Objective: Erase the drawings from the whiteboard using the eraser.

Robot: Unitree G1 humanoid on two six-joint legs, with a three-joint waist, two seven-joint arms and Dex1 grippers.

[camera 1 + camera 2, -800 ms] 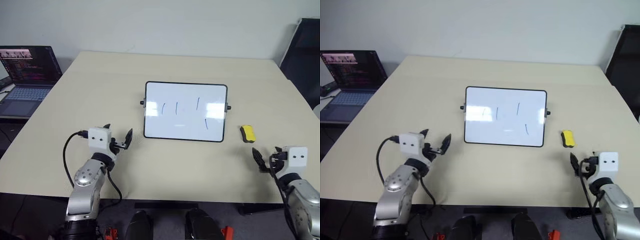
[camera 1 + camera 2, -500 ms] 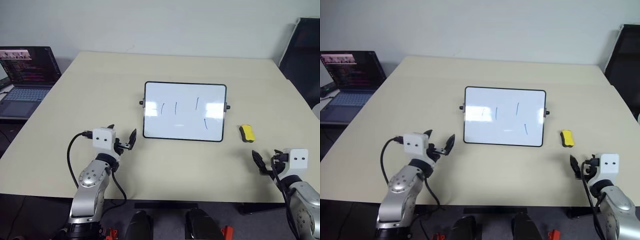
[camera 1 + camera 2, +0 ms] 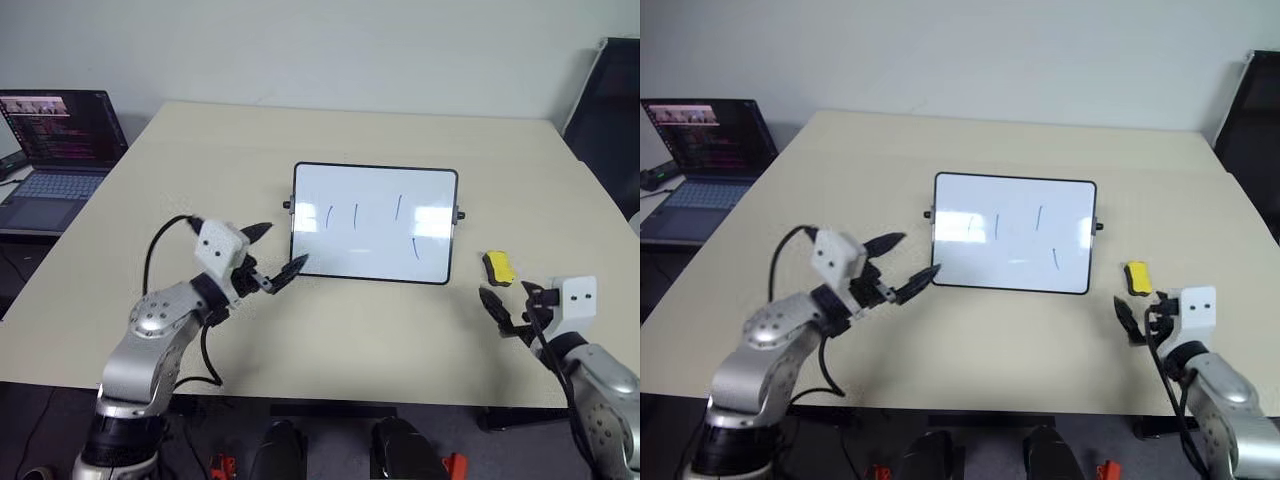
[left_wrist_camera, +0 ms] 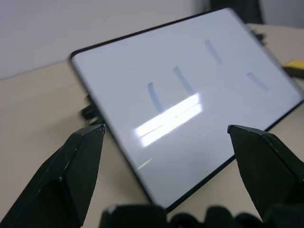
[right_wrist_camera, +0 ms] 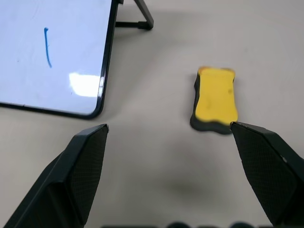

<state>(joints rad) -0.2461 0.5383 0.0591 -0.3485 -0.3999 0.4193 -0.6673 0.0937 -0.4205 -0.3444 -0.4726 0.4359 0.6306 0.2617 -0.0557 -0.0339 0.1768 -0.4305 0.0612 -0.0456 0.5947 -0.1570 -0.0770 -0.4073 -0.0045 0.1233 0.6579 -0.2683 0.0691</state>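
The whiteboard (image 3: 372,245) stands tilted back mid-table, its black frame and side knobs visible. The drawings (image 3: 354,215), a few short blue strokes, sit across its upper half and toward its right side. The yellow eraser (image 3: 497,267) rests on the table just right of the board. My left gripper (image 3: 283,248) is open and hovers at the board's near left corner, pointing across it; its wrist view shows the whiteboard (image 4: 190,109) between the fingers. My right gripper (image 3: 508,300) is open, a little short of the eraser (image 5: 216,99), which lies ahead near the right finger.
An open laptop (image 3: 55,140) sits on a lower surface off the table's far left edge. A dark chair (image 3: 610,90) stands past the far right corner. The beige table (image 3: 200,170) has bare room around the board.
My left gripper has swung forward and right, from the table's near left up to the whiteboard's near left corner. The right gripper has edged forward toward the eraser.
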